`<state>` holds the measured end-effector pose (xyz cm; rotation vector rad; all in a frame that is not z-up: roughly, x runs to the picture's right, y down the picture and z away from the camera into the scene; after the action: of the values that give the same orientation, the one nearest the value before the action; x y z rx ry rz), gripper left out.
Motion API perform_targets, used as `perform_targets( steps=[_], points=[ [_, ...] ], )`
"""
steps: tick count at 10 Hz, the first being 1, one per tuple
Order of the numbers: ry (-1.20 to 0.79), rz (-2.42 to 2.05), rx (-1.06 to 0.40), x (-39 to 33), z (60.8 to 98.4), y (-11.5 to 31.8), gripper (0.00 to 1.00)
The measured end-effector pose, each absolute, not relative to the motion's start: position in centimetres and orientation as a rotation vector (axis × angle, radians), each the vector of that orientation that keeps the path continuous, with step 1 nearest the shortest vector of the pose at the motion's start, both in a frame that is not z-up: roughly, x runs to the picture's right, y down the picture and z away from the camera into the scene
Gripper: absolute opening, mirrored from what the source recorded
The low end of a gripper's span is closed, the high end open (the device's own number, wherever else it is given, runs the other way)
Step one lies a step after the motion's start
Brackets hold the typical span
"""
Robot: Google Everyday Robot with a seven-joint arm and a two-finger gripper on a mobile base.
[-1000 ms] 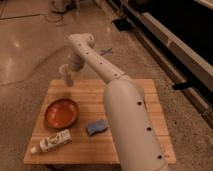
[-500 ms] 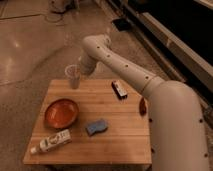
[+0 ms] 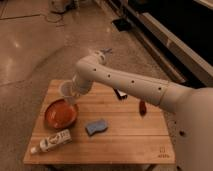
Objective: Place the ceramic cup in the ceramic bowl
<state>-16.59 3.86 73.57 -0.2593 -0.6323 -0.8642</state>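
Observation:
The ceramic cup [image 3: 67, 92] is small and whitish-grey. It hangs just above the far right rim of the ceramic bowl [image 3: 59, 114], a wide orange-red dish on the left of the wooden table [image 3: 125, 137]. My gripper [image 3: 74, 93] is at the end of the white arm, right against the cup's right side, and appears to hold it. The arm reaches in from the right and hides the gripper's far side.
A white bottle with a label [image 3: 51, 141] lies near the table's front left corner. A blue sponge [image 3: 96, 127] lies right of the bowl. A dark flat object [image 3: 120, 94] and a small red object [image 3: 142, 107] lie on the right half.
The arm has carried the cup from beyond the table's back left corner toward the bowl. The cup now hangs at the bowl's rim.

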Motion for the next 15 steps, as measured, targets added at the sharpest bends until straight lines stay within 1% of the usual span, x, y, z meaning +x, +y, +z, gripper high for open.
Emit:
perform_targets(
  steps=[2, 3, 5, 7, 9, 10, 11, 12, 15],
  points=[
    [-0.640, -0.905, -0.254, -18.7, 73.1, 5.9, 0.00],
    [-0.640, -0.925, -0.252, -19.7, 73.2, 6.6, 0.04],
    [-0.631, -0.957, -0.253, -21.5, 74.0, 7.8, 0.22],
    [-0.596, -1.013, -0.267, -23.0, 75.8, 9.3, 0.44],
    [-0.571, -1.051, -0.281, -24.0, 77.0, 10.3, 0.62],
    [-0.559, -1.068, -0.293, -24.6, 77.7, 10.8, 0.74],
    [-0.551, -1.075, -0.301, -24.7, 78.1, 11.0, 0.78],
    [-0.542, -1.082, -0.311, -25.0, 78.6, 11.3, 0.80],
    [-0.544, -1.072, -0.340, -25.0, 79.2, 11.6, 0.80]
  ],
)
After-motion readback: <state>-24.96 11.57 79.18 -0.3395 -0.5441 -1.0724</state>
